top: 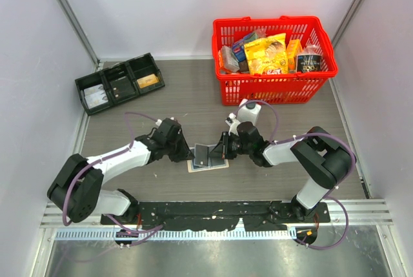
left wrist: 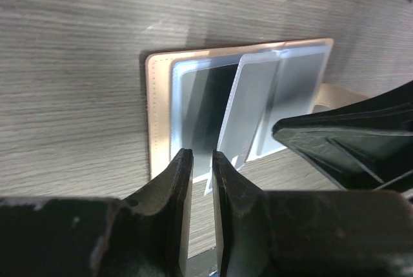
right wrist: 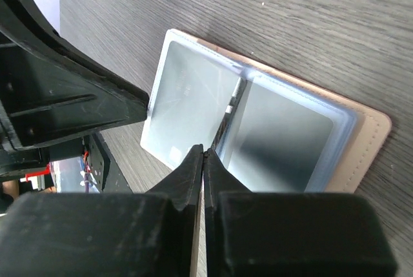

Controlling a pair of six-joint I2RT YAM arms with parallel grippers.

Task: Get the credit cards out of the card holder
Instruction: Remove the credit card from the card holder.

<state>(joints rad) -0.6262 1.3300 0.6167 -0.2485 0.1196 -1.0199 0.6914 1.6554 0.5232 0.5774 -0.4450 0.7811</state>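
The tan card holder [top: 208, 164] lies open on the table between the arms, blue-grey panels up [left wrist: 158, 115] [right wrist: 368, 141]. A pale grey card [left wrist: 248, 109] [right wrist: 187, 109] sticks out over its near edge, slightly tilted. My left gripper [top: 191, 155] [left wrist: 199, 157] hovers at that edge with a narrow gap between its fingers. The card's corner lies just ahead of the gap, not clamped. My right gripper [top: 222, 150] [right wrist: 204, 151] is shut, with its tips at the holder's middle seam. I cannot tell if it pinches anything.
A red basket [top: 274, 86] full of snack packets stands at the back right. A black three-compartment tray [top: 119, 83] sits at the back left. White walls close in the table on three sides.
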